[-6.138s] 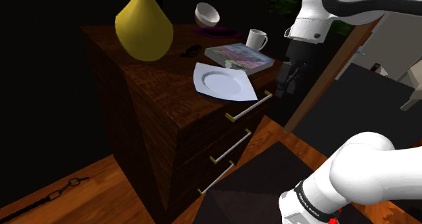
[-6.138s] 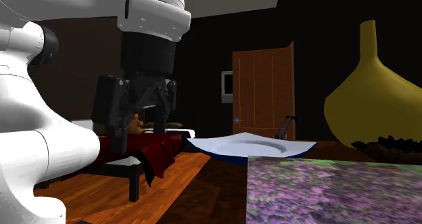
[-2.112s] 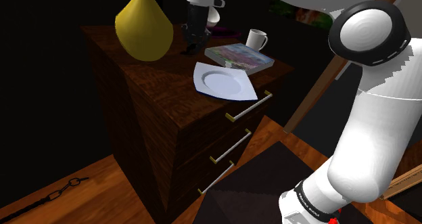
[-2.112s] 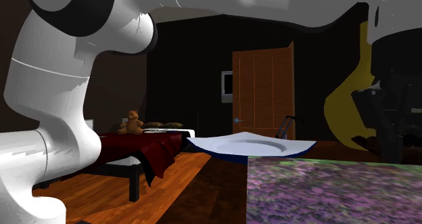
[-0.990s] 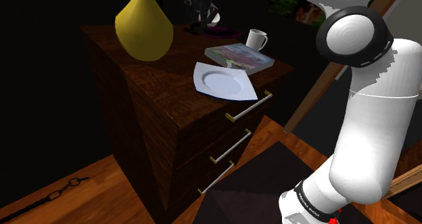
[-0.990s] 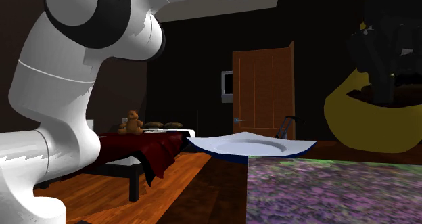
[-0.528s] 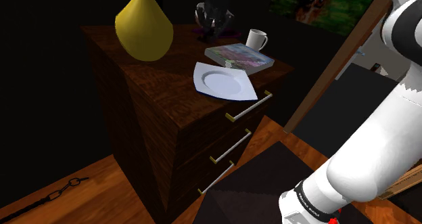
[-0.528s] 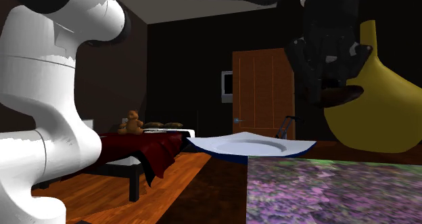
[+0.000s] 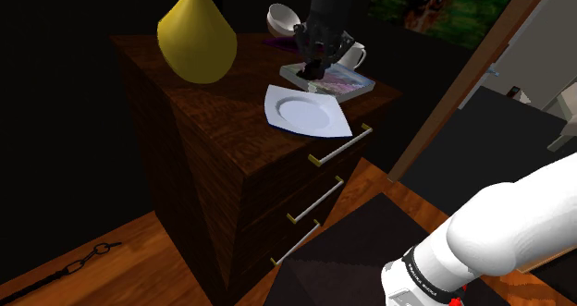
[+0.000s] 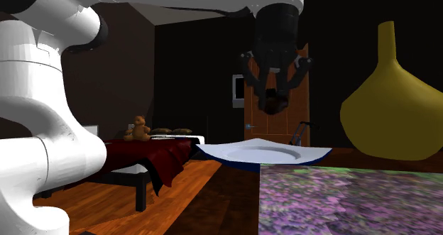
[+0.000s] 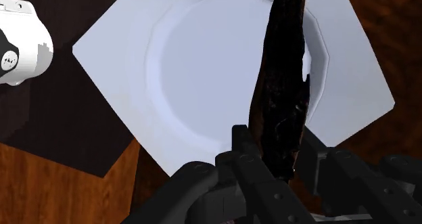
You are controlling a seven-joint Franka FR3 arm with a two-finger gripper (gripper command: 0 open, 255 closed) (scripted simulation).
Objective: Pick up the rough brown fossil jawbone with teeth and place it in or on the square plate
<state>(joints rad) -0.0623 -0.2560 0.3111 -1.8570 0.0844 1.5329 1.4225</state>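
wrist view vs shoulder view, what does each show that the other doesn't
Wrist, not shoulder: the dark jawbone clasped in the gripper, seen against the plate. Shoulder, not wrist: the yellow vase, bowl, book and drawers. Both: the white plate on the wooden dresser, and the gripper.

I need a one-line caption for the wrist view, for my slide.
Black gripper, shut on the dark brown jawbone, poised over the white square plate.
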